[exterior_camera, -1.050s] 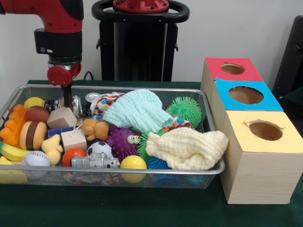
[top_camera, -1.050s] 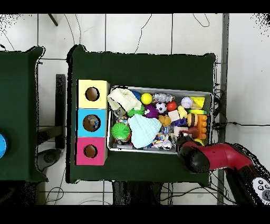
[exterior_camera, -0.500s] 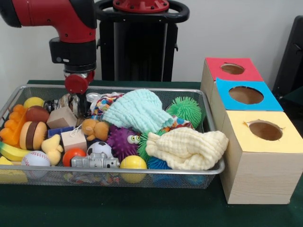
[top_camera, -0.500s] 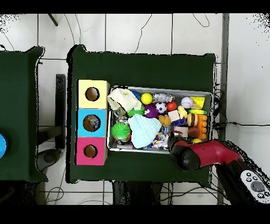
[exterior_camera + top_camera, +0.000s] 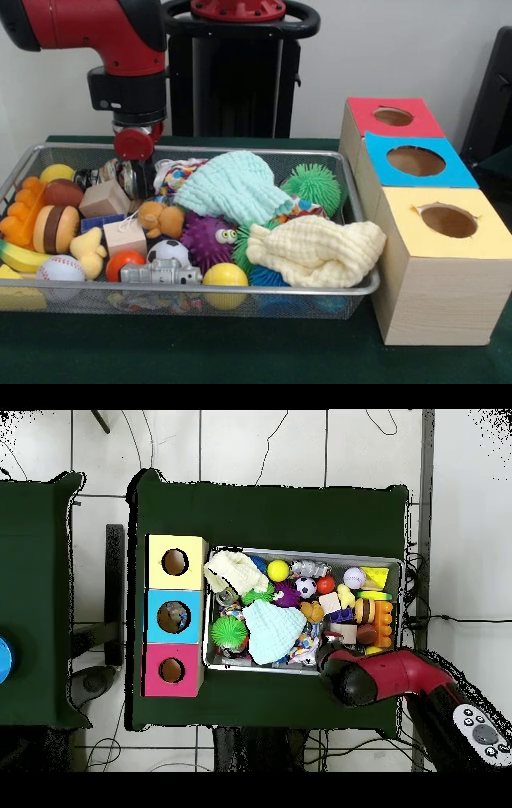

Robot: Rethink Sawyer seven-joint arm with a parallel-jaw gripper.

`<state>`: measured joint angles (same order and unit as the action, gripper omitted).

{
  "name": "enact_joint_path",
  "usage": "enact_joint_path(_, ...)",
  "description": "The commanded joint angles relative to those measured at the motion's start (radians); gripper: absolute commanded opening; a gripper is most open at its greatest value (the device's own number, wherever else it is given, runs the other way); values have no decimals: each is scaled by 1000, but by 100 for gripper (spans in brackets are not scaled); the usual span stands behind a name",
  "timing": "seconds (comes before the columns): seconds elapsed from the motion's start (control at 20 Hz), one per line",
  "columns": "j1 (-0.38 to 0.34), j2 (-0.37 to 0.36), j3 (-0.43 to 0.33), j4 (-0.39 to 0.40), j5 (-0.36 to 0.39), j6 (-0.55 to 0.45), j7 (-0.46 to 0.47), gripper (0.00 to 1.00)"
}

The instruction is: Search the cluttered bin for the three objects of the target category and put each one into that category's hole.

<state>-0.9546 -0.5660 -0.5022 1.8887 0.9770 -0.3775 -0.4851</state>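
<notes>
My gripper hangs low over the back left of the wire bin, beside a shiny metal object and a multicoloured knitted piece. I cannot see how its jaws stand. In the overhead view the red arm covers the gripper at the bin's lower edge. Three boxes with round holes stand next to the bin: red, blue and yellow. Toys fill the bin: a mint cloth, a yellow cloth, a green spiky ball and a purple spiky ball.
Near the gripper lie a wooden block, a teddy bear, a toy burger and an orange toy. A soccer ball, a baseball and a yellow ball sit at the front.
The arm has shifted right along the bin's back edge in the front view and left in the overhead view. Most of that came early; the last half second added little.
</notes>
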Motion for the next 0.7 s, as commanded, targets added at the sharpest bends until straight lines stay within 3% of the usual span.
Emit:
enact_joint_path(0.05,32,20,27,-84,87,22,-63,100)
enact_joint_path(0.35,-20,11,-21,-79,97,51,-6,100)
enact_joint_path(0.5,1,-7,-5,-102,134,92,-39,100)
enact_joint_path(0.7,-41,2,-55,-113,114,73,8,100)
